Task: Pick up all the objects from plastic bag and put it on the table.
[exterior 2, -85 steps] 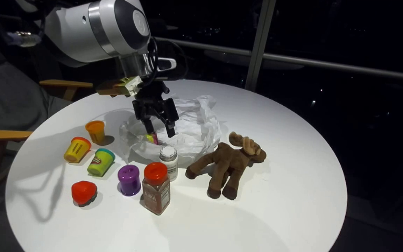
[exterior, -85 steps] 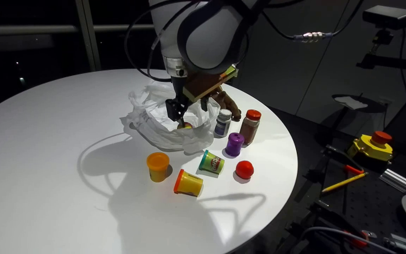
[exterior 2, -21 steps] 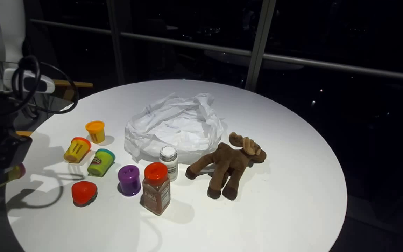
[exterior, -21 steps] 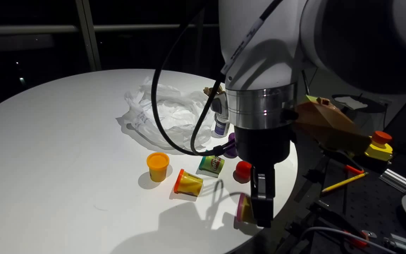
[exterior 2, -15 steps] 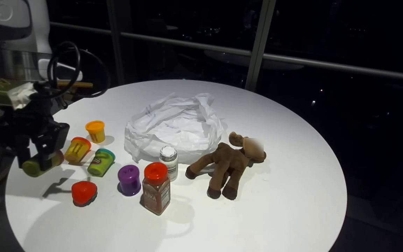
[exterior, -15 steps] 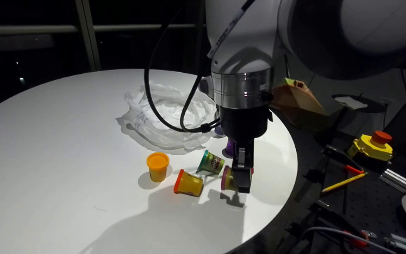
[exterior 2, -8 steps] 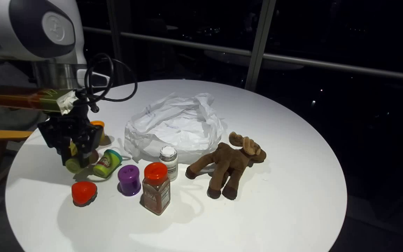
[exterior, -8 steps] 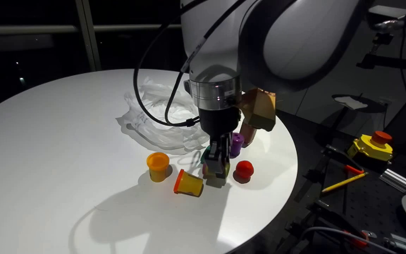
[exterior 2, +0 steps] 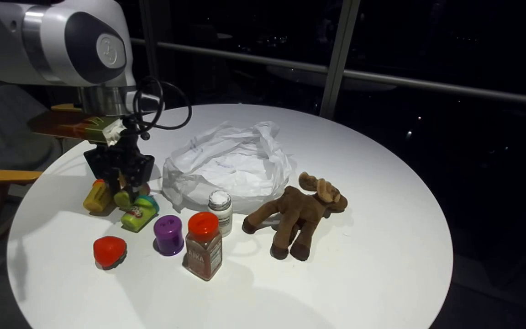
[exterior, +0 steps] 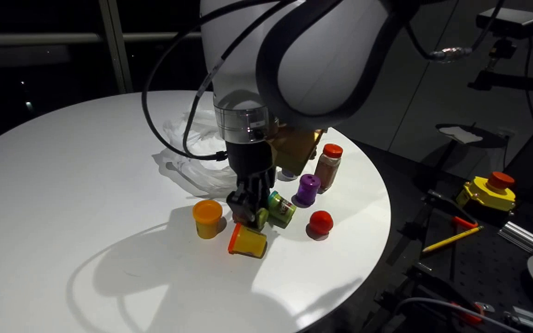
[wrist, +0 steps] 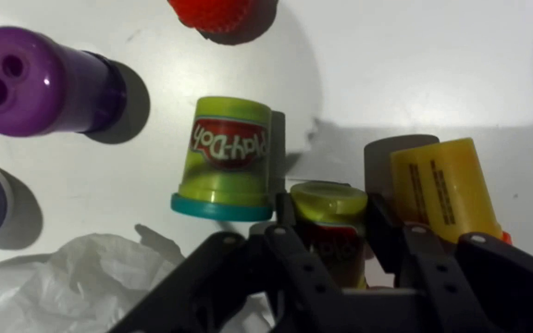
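My gripper (wrist: 325, 206) is shut on a yellow-green cup (wrist: 329, 203), low over the table (exterior 2: 363, 283). In the wrist view, the green cup with a teal lid (wrist: 227, 159) lies close on one side of it and the yellow cup (wrist: 444, 185) on the other. An orange cup (exterior: 207, 221) stands nearby. The red ball (exterior: 321, 223), purple can (exterior 2: 169, 236), red-capped bottle (exterior 2: 204, 253), white bottle (exterior 2: 220, 217) and brown plush (exterior 2: 299, 212) are all on the table. Wrinkled and spread, the plastic bag (exterior 2: 226, 171) shows nothing inside in an exterior view.
In an exterior view, a dark bench (exterior: 474, 254) with a yellow and red button (exterior: 488, 192) stands past the table's edge. A chair with a wooden armrest (exterior 2: 5, 176) is beside the table. Arm cables (exterior: 188, 138) loop near the bag.
Earlier the cup was in the bag. Over the last second my gripper has carried it from near the table's edge in between the other cups. The teal-lidded cup has shifted slightly.
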Robot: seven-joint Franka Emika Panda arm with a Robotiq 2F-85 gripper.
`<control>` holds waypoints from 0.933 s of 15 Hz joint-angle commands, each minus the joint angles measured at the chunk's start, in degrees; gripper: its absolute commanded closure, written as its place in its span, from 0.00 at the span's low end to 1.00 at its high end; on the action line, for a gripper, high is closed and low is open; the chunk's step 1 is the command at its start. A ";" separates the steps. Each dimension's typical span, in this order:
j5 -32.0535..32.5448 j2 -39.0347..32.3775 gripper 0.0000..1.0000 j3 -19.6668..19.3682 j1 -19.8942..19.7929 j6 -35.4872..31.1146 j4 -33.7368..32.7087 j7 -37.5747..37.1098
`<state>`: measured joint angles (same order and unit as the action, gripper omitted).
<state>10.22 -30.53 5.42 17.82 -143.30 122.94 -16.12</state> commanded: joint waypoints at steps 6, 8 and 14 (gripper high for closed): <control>0.14 -5.26 0.79 -1.14 3.68 -0.21 -8.07 -2.89; 0.14 -6.12 0.79 -1.19 4.09 -0.24 -9.57 -3.10; -0.32 -8.97 0.79 -1.07 5.24 0.24 -14.09 -3.84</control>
<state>10.22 -36.46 5.09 21.50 -143.26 112.73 -18.80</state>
